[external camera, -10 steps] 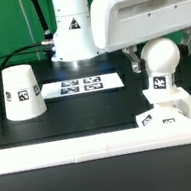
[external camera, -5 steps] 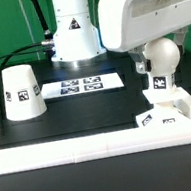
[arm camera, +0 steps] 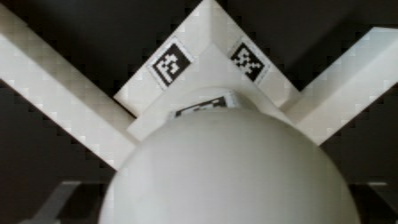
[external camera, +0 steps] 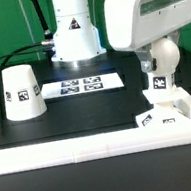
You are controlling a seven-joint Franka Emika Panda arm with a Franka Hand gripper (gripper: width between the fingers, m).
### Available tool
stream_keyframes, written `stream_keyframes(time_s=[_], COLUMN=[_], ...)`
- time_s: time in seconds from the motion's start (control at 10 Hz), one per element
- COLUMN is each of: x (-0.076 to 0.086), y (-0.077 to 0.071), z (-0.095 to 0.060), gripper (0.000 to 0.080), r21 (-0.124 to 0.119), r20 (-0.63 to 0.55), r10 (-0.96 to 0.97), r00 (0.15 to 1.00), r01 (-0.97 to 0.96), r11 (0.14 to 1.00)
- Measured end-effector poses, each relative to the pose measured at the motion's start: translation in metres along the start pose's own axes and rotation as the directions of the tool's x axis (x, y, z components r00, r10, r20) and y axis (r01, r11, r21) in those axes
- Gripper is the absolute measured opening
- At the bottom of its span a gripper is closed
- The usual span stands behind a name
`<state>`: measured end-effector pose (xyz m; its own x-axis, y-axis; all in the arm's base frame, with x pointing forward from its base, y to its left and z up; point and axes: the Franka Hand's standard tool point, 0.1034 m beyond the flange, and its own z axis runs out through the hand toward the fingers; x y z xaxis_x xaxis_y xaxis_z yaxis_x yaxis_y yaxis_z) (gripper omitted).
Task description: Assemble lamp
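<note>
The white ball-topped bulb (external camera: 159, 64) stands upright on the flat square base (external camera: 157, 119) in the front corner at the exterior view's right. My gripper (external camera: 157, 52) hangs right over the bulb's ball top, mostly hidden under the arm's white housing. In the wrist view the bulb (arm camera: 222, 165) fills the space between my two dark fingers, with a gap on each side, so the gripper (arm camera: 214, 208) is open and straddles it. The base's tagged corner (arm camera: 205, 65) shows beyond the bulb. The cone shade (external camera: 22, 92) stands apart at the exterior view's left.
The marker board (external camera: 82, 85) lies in the middle, in front of the robot pedestal (external camera: 72, 32). A raised white rail (external camera: 92, 145) borders the black table at the front and both sides; the base sits against its corner (arm camera: 338, 85).
The arm's white housing has shifted toward the exterior view's right, as my gripper turned in place over the bulb. The bulb, base and shade have not moved.
</note>
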<state>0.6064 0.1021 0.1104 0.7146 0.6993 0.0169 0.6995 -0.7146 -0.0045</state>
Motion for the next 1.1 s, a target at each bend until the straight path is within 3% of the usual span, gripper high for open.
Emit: stream_keyframes(time_s=[0.3, 0.6, 0.8, 1.1], x=[-0.0005, -0.0004, -0.0007, -0.0012], y=[0.0004, 0.0005, 0.001, 0.0008], z=[0.0001, 0.0002, 0.0002, 0.0001], gripper=[0.0576, 0.0577, 0.0577, 0.0578], r21=[0.002, 0.008, 0.024, 0.029], r20=[-0.001, -0.007, -0.013, -0.011], r10=[0.045, 0.314, 0.524, 0.769], r00=[0.999, 0.95, 0.852, 0.639], r01=[-0.045, -0.314, -0.523, -0.768], r11=[0.999, 0.95, 0.852, 0.639])
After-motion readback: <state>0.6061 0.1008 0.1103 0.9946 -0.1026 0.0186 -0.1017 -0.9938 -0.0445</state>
